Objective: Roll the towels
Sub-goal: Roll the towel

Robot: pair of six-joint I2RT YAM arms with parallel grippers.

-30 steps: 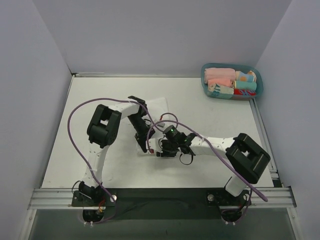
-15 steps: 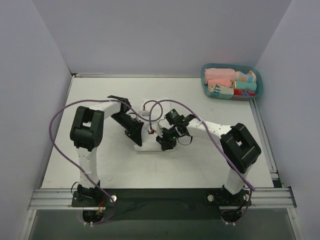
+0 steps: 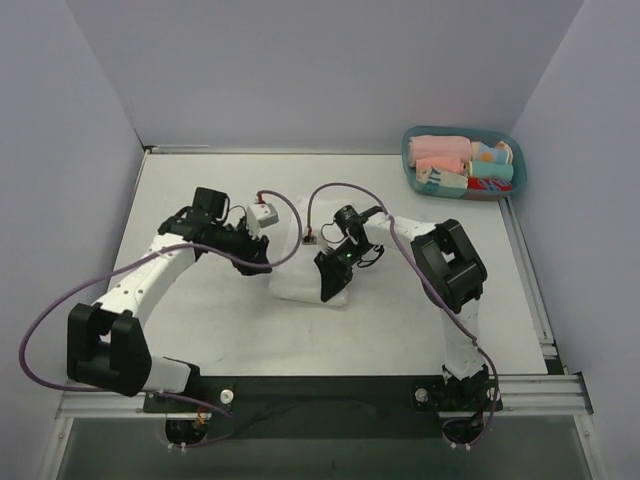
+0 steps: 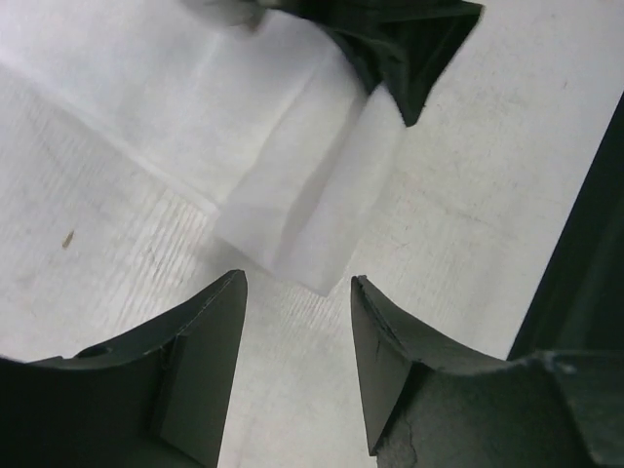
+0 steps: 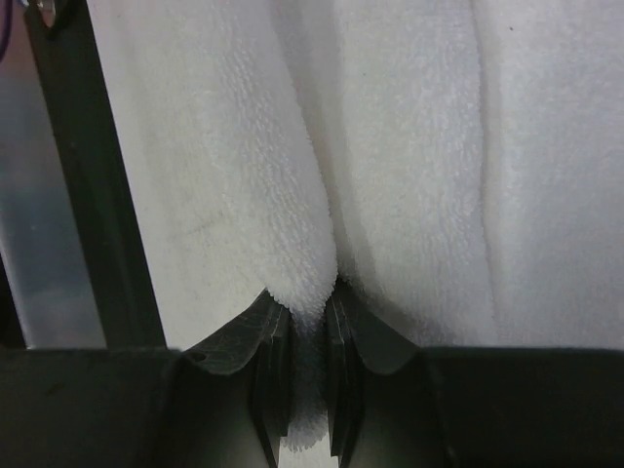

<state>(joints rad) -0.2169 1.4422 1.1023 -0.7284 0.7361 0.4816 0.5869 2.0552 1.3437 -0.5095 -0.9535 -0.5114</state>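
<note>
Top external: towel (image 3: 295, 288) on white table (image 3: 420, 320) between pale lilac walls (image 3: 320, 70).

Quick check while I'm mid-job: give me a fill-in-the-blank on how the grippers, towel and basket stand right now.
1. The right gripper pinches a fold of the ____ towel.
2. The left gripper is ____, with nothing between its fingers.
3. The teal basket sits at the far ____ corner of the table.

Missing words: white; open; right.
</note>
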